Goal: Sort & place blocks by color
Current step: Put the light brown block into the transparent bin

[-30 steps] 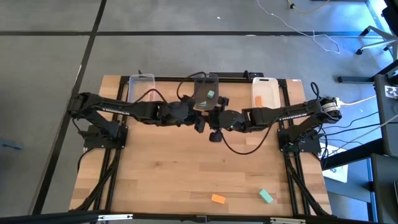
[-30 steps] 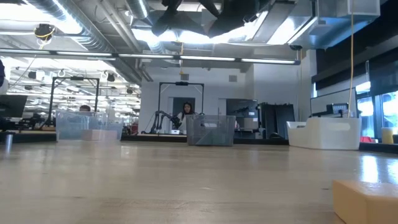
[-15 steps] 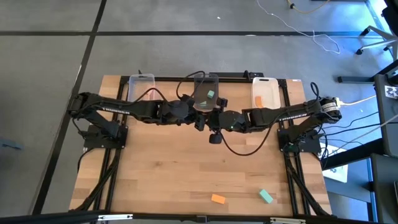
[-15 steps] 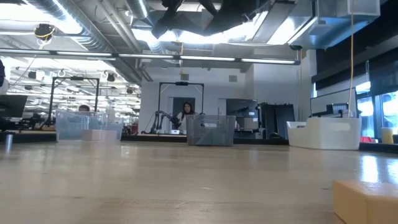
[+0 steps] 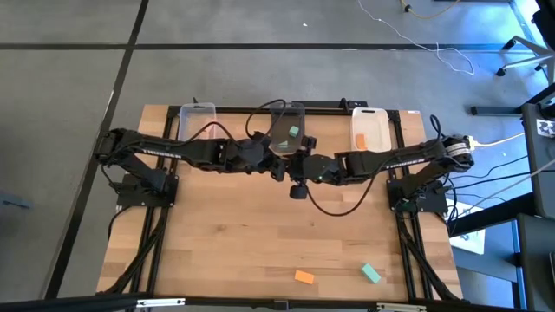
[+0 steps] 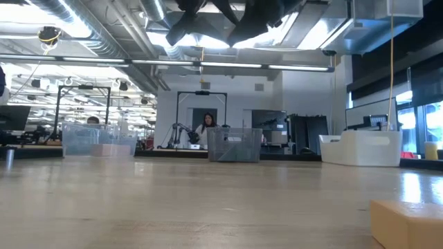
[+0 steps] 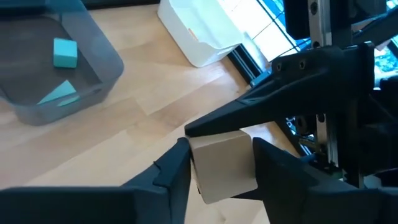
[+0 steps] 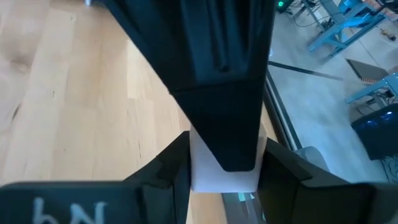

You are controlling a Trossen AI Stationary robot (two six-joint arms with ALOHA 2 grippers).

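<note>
Left fingers (image 7: 214, 165) tightened on tan block (image 7: 222, 163) | right fingers (image 8: 221, 168) clamp it | bins: 3 (image 5: 288, 121)

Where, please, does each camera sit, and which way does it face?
High: above the table, facing straight down; both arms show.
Low: tabletop height, facing level into the room; arms overhead.
Left wrist: on left arm, facing past left tool at tan block.
Right wrist: on right arm, facing past right tool.
Wrist views share that block.

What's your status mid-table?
Left gripper and right gripper both clamped on pale tan wooden block, mid-air beside grey bin. Orange block, teal block loose at table's front. No obstruction seen.
</note>
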